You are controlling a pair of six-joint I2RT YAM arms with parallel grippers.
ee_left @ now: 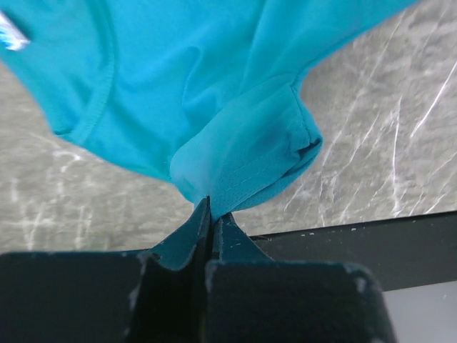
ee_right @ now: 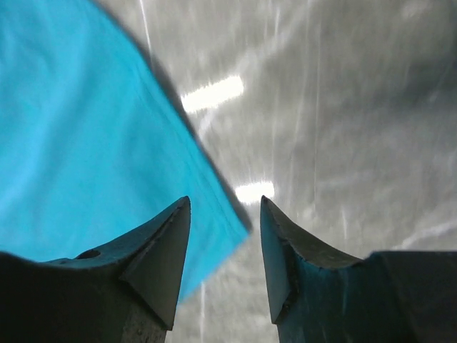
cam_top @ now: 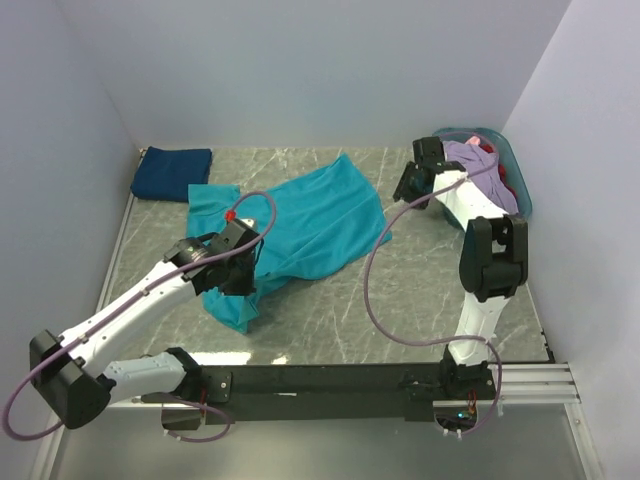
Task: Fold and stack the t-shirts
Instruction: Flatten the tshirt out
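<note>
A teal t-shirt (cam_top: 305,225) lies spread and rumpled on the marble table; it also shows in the left wrist view (ee_left: 214,86) and the right wrist view (ee_right: 86,143). My left gripper (cam_top: 238,278) (ee_left: 212,207) is shut on a sleeve fold (ee_left: 250,161) at the shirt's near-left part. My right gripper (cam_top: 403,192) (ee_right: 225,207) is open and empty, hovering above the shirt's right edge, not touching it. A folded navy t-shirt (cam_top: 172,172) lies at the back left. A lavender t-shirt (cam_top: 470,155) and a red one (cam_top: 503,182) lie in the basket.
The teal-blue plastic basket (cam_top: 512,150) stands at the back right corner, right behind my right arm. A black rail (cam_top: 330,380) runs along the near edge, also in the left wrist view (ee_left: 357,236). White walls close in the table on three sides.
</note>
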